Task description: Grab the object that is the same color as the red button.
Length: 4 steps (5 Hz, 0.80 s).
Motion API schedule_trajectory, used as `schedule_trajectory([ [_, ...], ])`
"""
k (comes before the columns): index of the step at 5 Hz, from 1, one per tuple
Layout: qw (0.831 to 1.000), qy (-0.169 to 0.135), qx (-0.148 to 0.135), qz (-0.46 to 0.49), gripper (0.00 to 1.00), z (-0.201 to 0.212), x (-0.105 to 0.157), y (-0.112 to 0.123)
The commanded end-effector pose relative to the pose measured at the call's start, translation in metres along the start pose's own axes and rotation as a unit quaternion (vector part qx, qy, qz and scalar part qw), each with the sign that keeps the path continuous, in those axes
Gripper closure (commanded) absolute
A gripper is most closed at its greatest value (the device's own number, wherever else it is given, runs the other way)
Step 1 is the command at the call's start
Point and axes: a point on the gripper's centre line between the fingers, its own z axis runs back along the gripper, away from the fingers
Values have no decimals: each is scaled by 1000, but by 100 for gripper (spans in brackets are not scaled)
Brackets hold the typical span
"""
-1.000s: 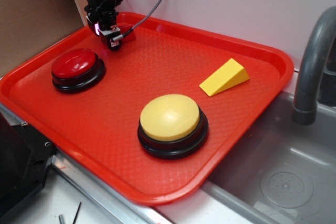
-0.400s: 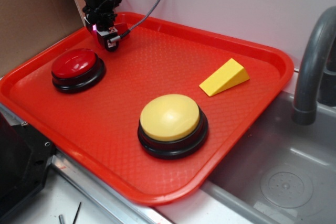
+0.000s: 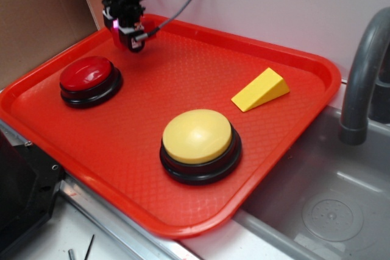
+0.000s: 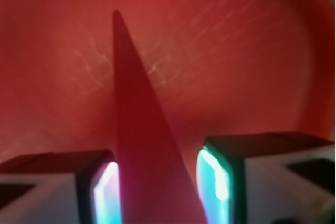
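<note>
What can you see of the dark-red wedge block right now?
The small dark-red solid wedge block shows plain, flat, matte faces tapering to a thin pointed edge. In the wrist view it sits between the gripper's two fingers, above the red plastic tray. In the exterior view the gripper hides nearly all of it, at the tray's far-left corner.

Two buttons [image 3: 91,78] [image 3: 198,139], wedge [image 3: 261,89] on tray [image 3: 152,95] — sink [image 3: 329,205] right.

The dark-red block [image 4: 144,166] is a small flat-faced wedge, its sharp tip pointing away in the wrist view. It sits between the 2 jaws, close against both. From the exterior view it is barely visible at the far-left corner, beyond the red button [image 3: 87,75]. The red button, a glossy dome on a black round base, stands upright, well apart from the block.
</note>
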Motion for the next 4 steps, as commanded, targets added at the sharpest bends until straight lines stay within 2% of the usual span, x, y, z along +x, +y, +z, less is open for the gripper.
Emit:
schedule_trajectory([
  [1,998,-50,27,7,100,63,10,-7],
  [2,994,-75,5,80,100,93,-3,-29],
  [3,990,-78,-10,118,100,101,-7,-41],
  [4,984,-71,-6,166,100,101,-8,-56],
])
